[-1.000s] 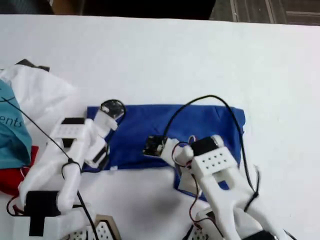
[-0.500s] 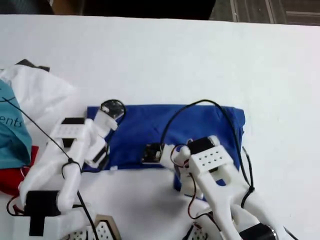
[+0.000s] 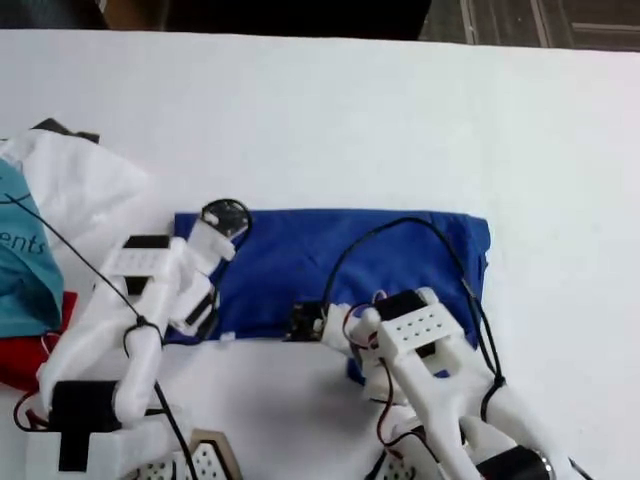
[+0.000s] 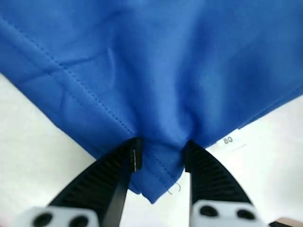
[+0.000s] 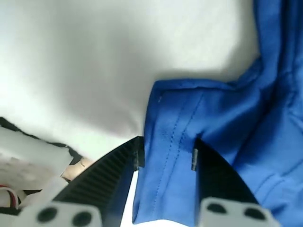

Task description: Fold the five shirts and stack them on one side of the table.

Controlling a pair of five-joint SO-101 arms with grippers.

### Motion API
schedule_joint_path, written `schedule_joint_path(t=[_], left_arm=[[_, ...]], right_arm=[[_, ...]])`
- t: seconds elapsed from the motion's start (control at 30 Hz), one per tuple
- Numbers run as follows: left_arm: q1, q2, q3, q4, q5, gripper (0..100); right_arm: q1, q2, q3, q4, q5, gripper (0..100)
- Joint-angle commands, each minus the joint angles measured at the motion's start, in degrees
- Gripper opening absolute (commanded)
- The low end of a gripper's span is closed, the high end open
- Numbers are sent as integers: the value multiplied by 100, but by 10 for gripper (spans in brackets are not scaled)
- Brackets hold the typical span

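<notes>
— What sits at the left edge of the counter (image 3: 400,110)?

— A loose heap of three. There's a white shirt (image 3: 75,185) on the far side and a teal shirt (image 3: 22,265) overlapping it. A red shirt (image 3: 20,360) lies toward the near edge, touching the teal one. None of them looks folded.

— And the left tool (image 4: 162,153)?

— It's clamped on the blue shirt (image 3: 330,255), at that shirt's near-left corner. In its wrist view the two black fingers (image 4: 118,170) pinch the hemmed corner, with the cloth bunched between them. A small white label (image 4: 228,140) sits just beside the shirt's edge.

— Where does the blue shirt lie?

— Around the middle of the counter, nearer the near edge than the far one. It's spread as a wide flat band running left to right, apart from the heap. Its far edge is straight, and a small flap juts toward the near edge below the right arm.

— The right tool (image 5: 166,152)?

— Gripping that flap. A stitched fold of blue cloth is caught between its fingers (image 5: 116,163), with white counter beside it. From above, the arm covers the grip itself, and a black cable (image 3: 400,218) arcs over the shirt.
</notes>
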Motion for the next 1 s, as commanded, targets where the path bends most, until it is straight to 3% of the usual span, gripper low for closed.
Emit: schedule_joint_path(t=[0.0, 0.13, 0.3, 0.6, 0.97], left_arm=[[-44, -9, -4, -387, 35, 160], [-44, -9, -4, -378, 35, 160], [-44, -9, -4, -378, 35, 160], [-44, -9, -4, -378, 35, 160], [-44, -9, -4, -378, 18, 160]], right_arm=[[40, 611, -105, -215, 0, 184], [409, 1095, -475, -207, 9, 169], [593, 1262, -536, -215, 26, 15], [567, 1262, -580, -57, 26, 20], [611, 1262, -1925, 1015, 9, 24]])
